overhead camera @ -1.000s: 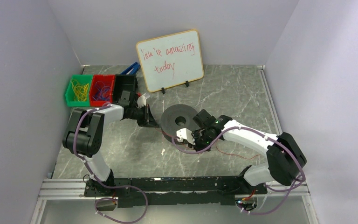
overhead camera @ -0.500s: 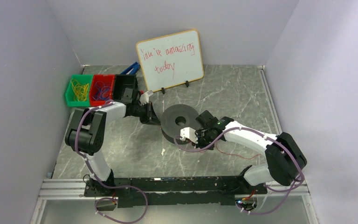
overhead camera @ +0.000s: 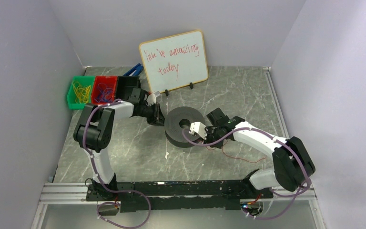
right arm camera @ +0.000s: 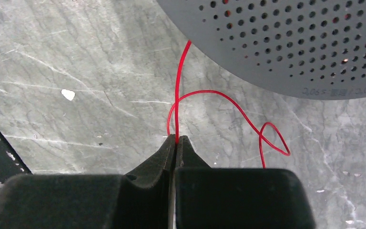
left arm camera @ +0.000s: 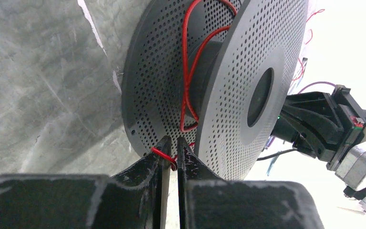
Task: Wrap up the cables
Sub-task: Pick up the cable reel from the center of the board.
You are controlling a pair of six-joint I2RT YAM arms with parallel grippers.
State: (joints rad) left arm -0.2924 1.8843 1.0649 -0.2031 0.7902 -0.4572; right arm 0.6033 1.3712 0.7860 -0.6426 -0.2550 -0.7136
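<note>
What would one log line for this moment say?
left end effector: opening on red wire | right end effector: shut on red wire | spool: loosely wound

Top camera looks down from behind; both wrist cameras closely share the spool (overhead camera: pixel 175 125).

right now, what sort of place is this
Likely a robot lab test cell: two arms bolted to a rail on a walled-in table, a spool with red cable between them, a whiteboard behind.
</note>
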